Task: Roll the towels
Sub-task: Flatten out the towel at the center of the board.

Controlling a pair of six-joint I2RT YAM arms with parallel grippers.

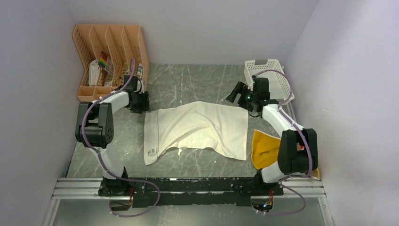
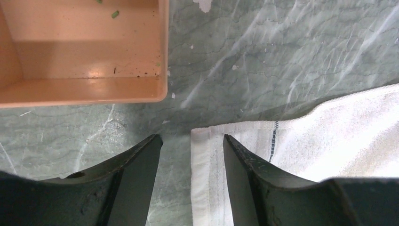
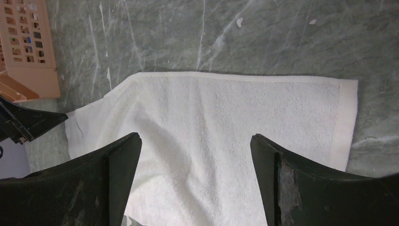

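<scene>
Left hand [image 2: 192, 139], fingers apart, hangs w/ the far-left corner hem of the cream towel [image 1: 197, 129] btwn them, nothing clamped. Right hand [image 3: 195, 139] gapes wide over its far-right end. Towel lies flat on the tabletop [image 1: 188, 77], long axis left-right; yellow towel [image 1: 263, 148] near-right.

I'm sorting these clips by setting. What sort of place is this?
Probably a robotics lab test cell: plain pale walls box in a marble-patterned table, a metal rail at its near edge carries two arms, and a cream-white towel and an orange organizer lie out as props.
</scene>
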